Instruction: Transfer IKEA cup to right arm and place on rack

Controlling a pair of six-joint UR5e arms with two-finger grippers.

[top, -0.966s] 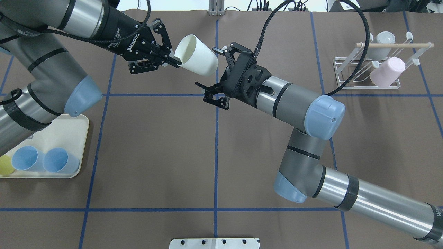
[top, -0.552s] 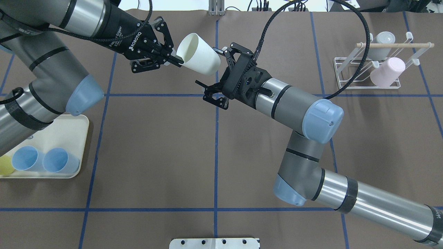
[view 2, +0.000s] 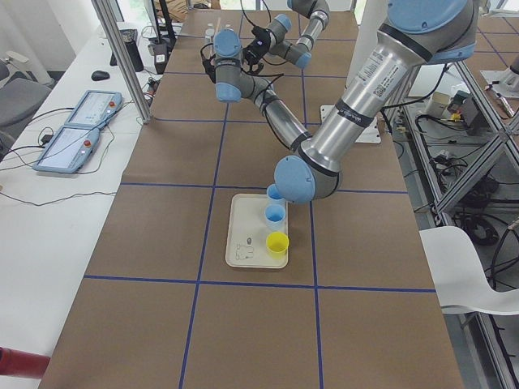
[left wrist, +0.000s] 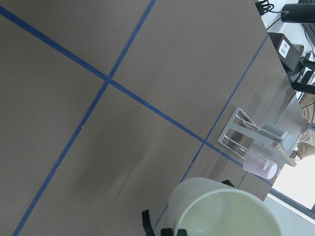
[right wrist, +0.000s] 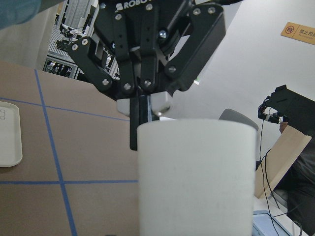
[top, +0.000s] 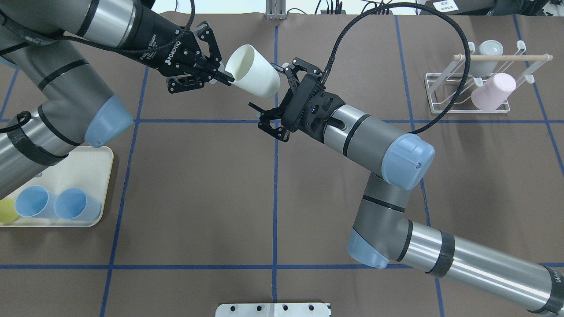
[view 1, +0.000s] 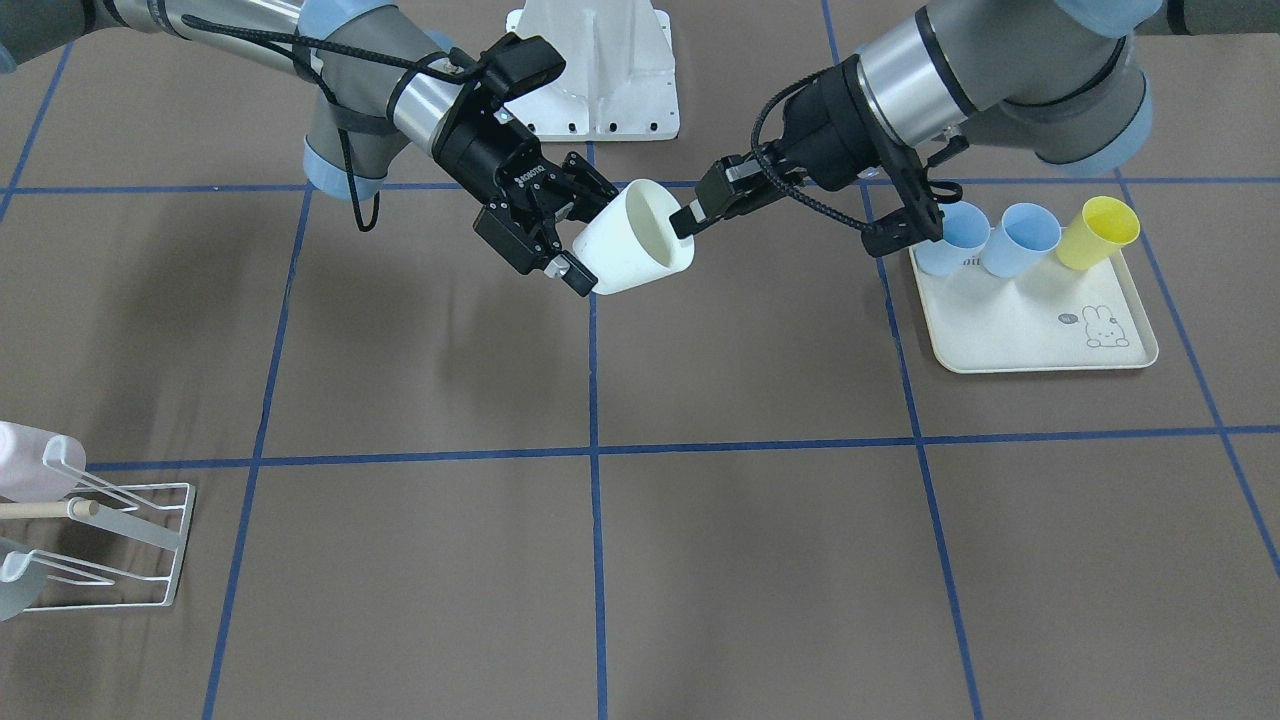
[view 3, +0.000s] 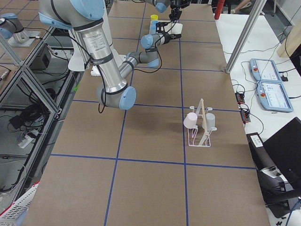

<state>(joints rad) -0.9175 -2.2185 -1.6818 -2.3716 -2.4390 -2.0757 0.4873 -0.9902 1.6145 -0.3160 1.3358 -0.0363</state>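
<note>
My right hand (top: 263,86) is open, its fingers flanking the base of the white cup (top: 256,70), at twelve o'clock over the table (top: 198,176). My left hand (top: 225,78) pinches the cup's rim. The rack (top: 445,105) is at two o'clock.

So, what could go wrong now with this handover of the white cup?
The left hand pinches only the rim of the white cup, so a bump from the right hand may tilt it. The right hand is open around the base; if the left lets go early, the cup could fall.
</note>
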